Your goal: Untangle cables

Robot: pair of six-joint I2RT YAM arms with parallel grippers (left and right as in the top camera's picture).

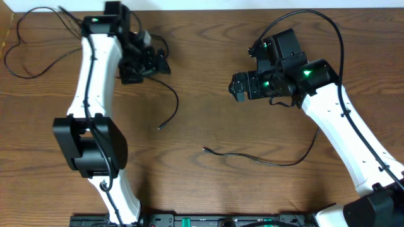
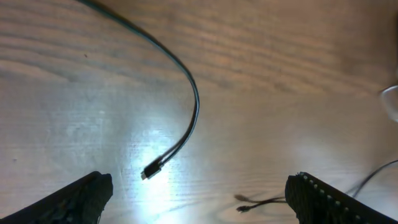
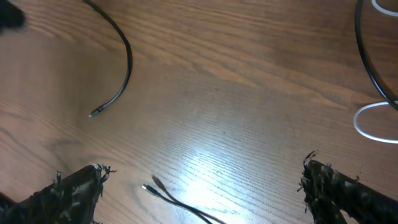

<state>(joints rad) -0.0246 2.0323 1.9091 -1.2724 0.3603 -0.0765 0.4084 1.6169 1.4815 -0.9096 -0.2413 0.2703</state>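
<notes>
Here's the nearer thin black rubbery cord (image 1: 177,103), sweeping out from beside the left arm's head in one clean curve. It ends in a small plug (image 2: 151,171) lying flat on the table, touching nothing else. The second thin black cord (image 1: 252,159) lies well apart from it, a long shallow wave with its own little plug (image 3: 148,187) at the left end. A thin white cord (image 3: 373,121) shows only as a pale loop at the edge of the right wrist view; where the rest runs, I can't tell. More loose black loops (image 1: 25,76) sprawl at the far left corner, and I can't tell if they belong to the first cord. All of this looks featherlight and floppy, so I'd expect a pulled end to drag the rest along, and the slick sheath to slide through a lazy pinch. Best hold, in my judgement, is just behind a plug, where its shoulder stops the slip. The left gripper (image 2: 200,186) looks down on the first plug, jaws spread wide, holding nothing. The right gripper (image 3: 204,171) is just as wide and empty, over the bare brown wood-grain table (image 1: 208,195), with both black ends in its view.
</notes>
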